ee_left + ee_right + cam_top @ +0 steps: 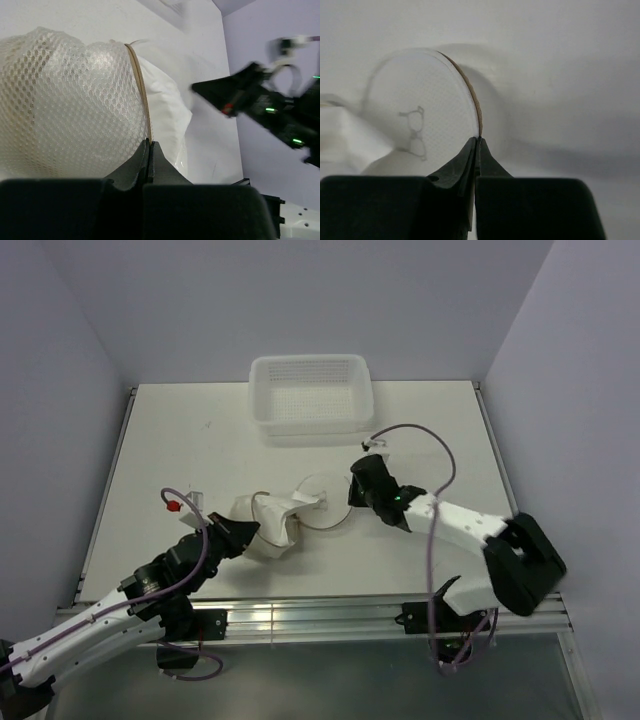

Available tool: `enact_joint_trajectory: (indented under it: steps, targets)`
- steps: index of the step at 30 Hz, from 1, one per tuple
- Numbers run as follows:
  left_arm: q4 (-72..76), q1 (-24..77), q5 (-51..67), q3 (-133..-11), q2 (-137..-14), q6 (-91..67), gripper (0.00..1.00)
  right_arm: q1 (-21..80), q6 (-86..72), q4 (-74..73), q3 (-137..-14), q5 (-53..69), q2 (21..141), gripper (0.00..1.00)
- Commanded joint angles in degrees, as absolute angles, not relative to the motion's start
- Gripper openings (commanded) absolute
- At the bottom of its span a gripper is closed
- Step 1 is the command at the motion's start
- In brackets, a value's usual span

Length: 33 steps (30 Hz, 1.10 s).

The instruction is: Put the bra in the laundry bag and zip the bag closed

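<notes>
Basket (pixel 310 393): white perforated plastic, rectangular, sitting upright at 12 o'clock on the table, near its far edge.
Table (pixel 170 450): white and flat, carrying the basket.
Rail (pixel 320 618): silver metal, running along the table's 6 o'clock edge.
Walls (pixel 300 300): pale lilac, enclosing the table at 9, 12 and 3 o'clock.

a white table (pixel 180 440) stands between pale walls. at its far edge, about centred, sits a white perforated basket (pixel 310 390). nearer the front, left of centre, the crumpled mesh laundry bag (pixel 268 532) is held up by the left gripper, its round lid (pixel 325 502) just beside it, perhaps slightly raised.
</notes>
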<state>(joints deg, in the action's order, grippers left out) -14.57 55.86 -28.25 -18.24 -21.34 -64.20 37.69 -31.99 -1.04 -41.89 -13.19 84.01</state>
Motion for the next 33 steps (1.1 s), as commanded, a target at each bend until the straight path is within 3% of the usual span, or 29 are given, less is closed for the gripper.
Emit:
enact_joint_trajectory:
  steps: [1,7,11,20,24,30,33]
  targets:
    - [-10.6,56.1,-28.1,-20.6,-22.7,-61.0,0.00,40.8,-27.3,-6.2,-45.7,-23.3,65.6,0.00]
    - [-9.7,56.1,-29.0,-26.5,-26.6,-57.0,0.00,54.5,-21.5,-22.5,-62.7,-33.5,57.4,0.00]
    - [-9.4,56.1,-30.8,-25.3,-26.6,-57.6,0.00,54.8,-21.7,-19.9,-58.7,-33.8,59.8,0.00]
    - [-10.5,56.1,-32.3,-27.9,-28.3,-54.2,0.00,58.8,-15.3,-18.1,-66.5,-37.3,57.8,0.00]
    - [-8.6,56.1,-32.4,-28.0,-30.0,-52.6,0.00,58.5,-12.8,-22.2,-67.2,-47.0,62.2,0.00]
    - [-7.5,56.1,-34.5,-34.9,-31.5,-46.8,0.00,60.3,-8.9,-15.0,-72.2,-36.9,56.1,0.00]
    - [-9.0,56.1,-34.9,-30.5,-31.4,-50.3,0.00,60.4,-13.0,-13.2,-65.2,-32.0,57.5,0.00]
